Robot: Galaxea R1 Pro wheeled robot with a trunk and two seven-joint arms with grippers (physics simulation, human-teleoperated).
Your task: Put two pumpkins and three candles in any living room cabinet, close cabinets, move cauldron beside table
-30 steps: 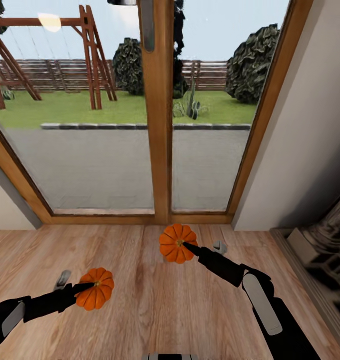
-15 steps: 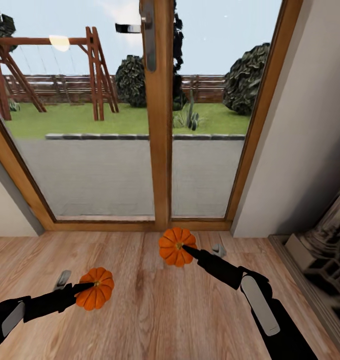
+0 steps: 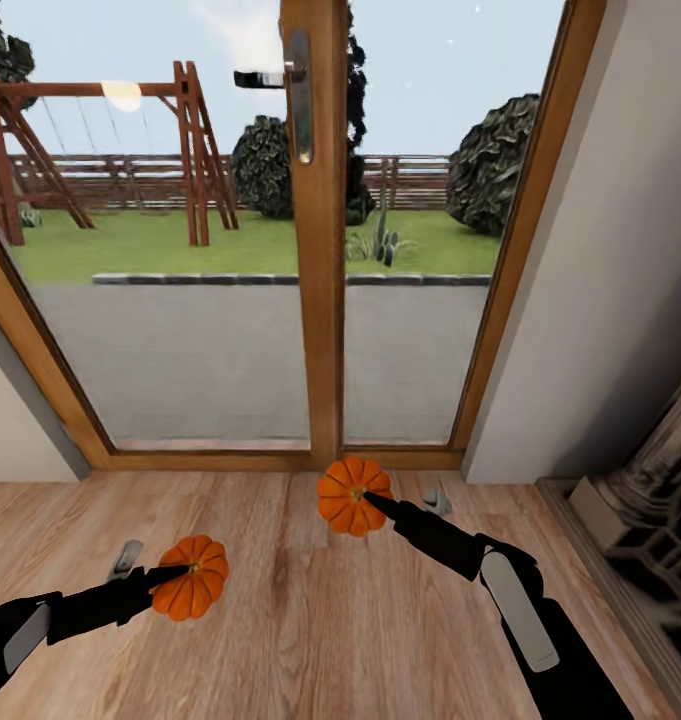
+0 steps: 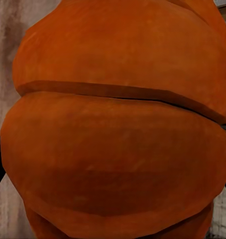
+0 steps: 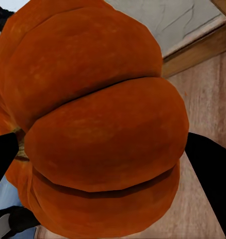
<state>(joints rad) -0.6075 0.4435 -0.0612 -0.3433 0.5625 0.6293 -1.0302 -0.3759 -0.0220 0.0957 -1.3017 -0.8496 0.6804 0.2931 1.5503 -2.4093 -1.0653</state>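
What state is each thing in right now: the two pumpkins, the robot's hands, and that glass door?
Left pumpkin: held off the floor in the left hand.
Right pumpkin: held up in the right hand.
Left hand: shut on its pumpkin.
Right hand: shut on its pumpkin.
Glass door: closed, handle level.

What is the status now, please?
Left hand shut on left pumpkin. Right hand shut on right pumpkin. Glass door straight ahead; cabinet not sighted.
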